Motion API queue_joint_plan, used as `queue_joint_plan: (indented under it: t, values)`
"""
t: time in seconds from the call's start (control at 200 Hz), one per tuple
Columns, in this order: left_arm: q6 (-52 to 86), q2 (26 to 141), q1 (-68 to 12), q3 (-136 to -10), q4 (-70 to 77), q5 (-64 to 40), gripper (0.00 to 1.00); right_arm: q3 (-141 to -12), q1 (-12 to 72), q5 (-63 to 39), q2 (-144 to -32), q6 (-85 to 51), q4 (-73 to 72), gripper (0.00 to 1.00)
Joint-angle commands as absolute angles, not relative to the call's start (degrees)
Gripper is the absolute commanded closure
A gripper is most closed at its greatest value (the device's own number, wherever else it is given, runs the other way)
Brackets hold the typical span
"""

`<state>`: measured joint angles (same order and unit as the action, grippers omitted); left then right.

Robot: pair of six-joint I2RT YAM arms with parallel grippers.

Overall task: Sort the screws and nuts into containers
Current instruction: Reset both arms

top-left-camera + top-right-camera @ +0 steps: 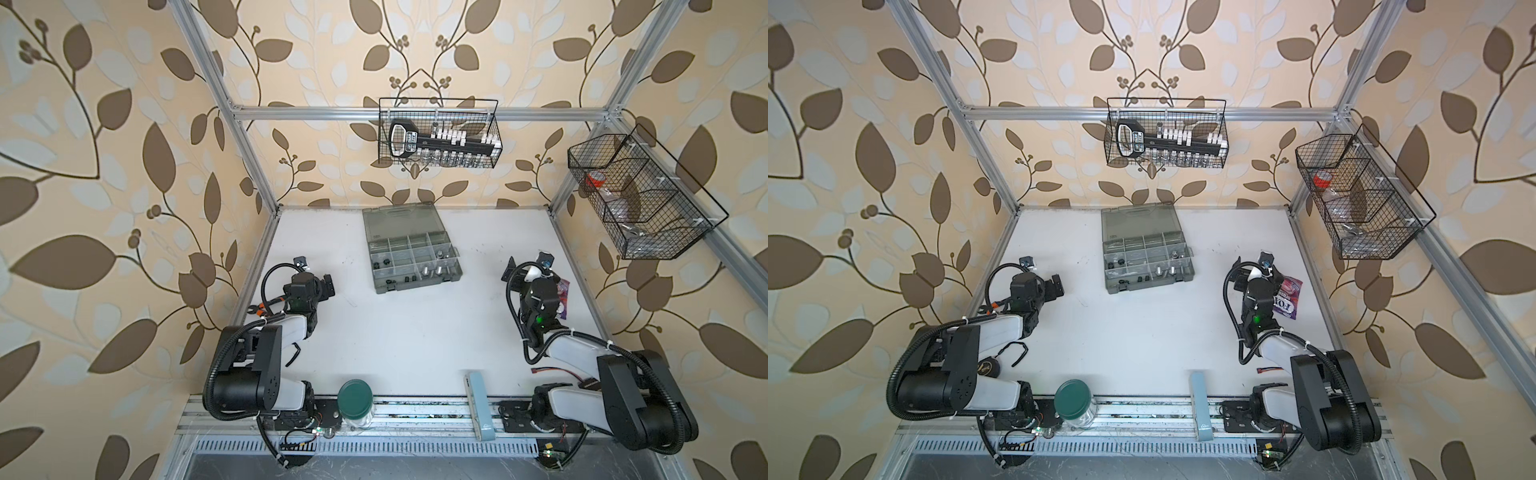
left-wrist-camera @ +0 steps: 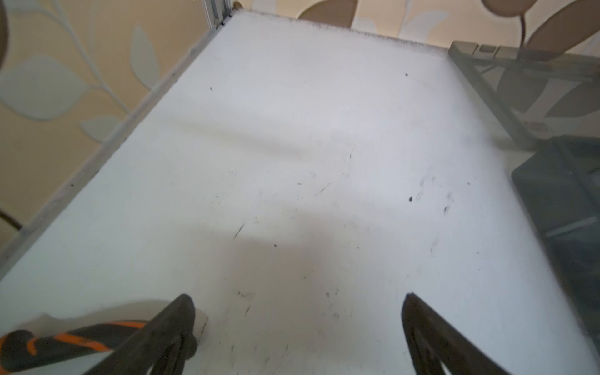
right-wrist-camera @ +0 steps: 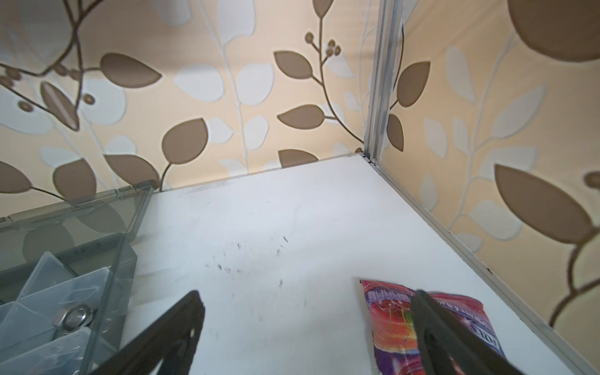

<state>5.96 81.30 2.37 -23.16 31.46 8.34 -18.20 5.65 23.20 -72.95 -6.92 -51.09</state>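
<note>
The grey translucent organizer case (image 1: 417,286) lies open at the back middle of the table, its lid (image 1: 395,218) laid back flat. Its containers hold black nuts (image 1: 382,263), silver screws (image 1: 432,271) and short black screws (image 1: 409,277). A silver hex piece (image 3: 74,316) shows in one compartment in the right wrist view. My left gripper (image 2: 297,296) hangs open over bare table, left of the case, with nothing between its fingers. My right gripper (image 3: 307,295) is open too, right of the case, empty, one finger over a candy bag.
A purple-red candy bag (image 1: 1287,293) lies beside the right arm. Orange-handled pliers (image 1: 266,309) lie by the left arm. A green-lidded jar (image 1: 354,400) and a pale blue box (image 1: 480,405) stand at the front edge. Two black wire baskets (image 1: 438,133) (image 1: 636,195) hang on the frame.
</note>
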Motion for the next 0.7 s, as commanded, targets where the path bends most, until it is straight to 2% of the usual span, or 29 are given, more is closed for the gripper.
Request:
queue_joint_plan:
  t: [0.0, 0.045, 0.12, 0.275, 0.435, 0.55, 0.695]
  values:
    - [3.61, 82.14, 2.53, -23.13, 38.42, 0.07, 0.01, -18.1, 4.84, 17.76, -74.55, -5.24, -56.05, 0.0]
    - [1.94, 85.85, 2.54, -23.33, 40.95, -2.37, 0.01, -18.34, 4.08, 15.51, -75.2, -5.35, -57.01, 0.01]
    - [0.96, 85.21, 2.55, -24.15, 38.39, -5.26, 0.01, -18.75, 1.68, 10.68, -77.17, -6.29, -59.73, 0.0]
    - [0.79, 85.88, 2.5, -23.05, 40.63, -5.27, 0.01, -20.12, -2.85, 3.99, -84.45, -10.02, -65.02, 0.0]
    - [0.45, 86.05, 2.03, -23.29, 40.31, -4.35, 0.01, -19.41, -3.65, -1.54, -92.05, -11.54, -73.2, 0.0]
    - [0.18, 85.89, 1.1, -23.32, 40.2, -2.83, 0.01, -21.1, -4.12, -4.06, -93.65, -10.63, -72.45, 0.0]
    - [0.21, 85.52, 1.14, -23.03, 40.58, -3.02, 0.01, -27.68, -4.66, -11.83, -95.39, -8.4, -62.4, 0.0]
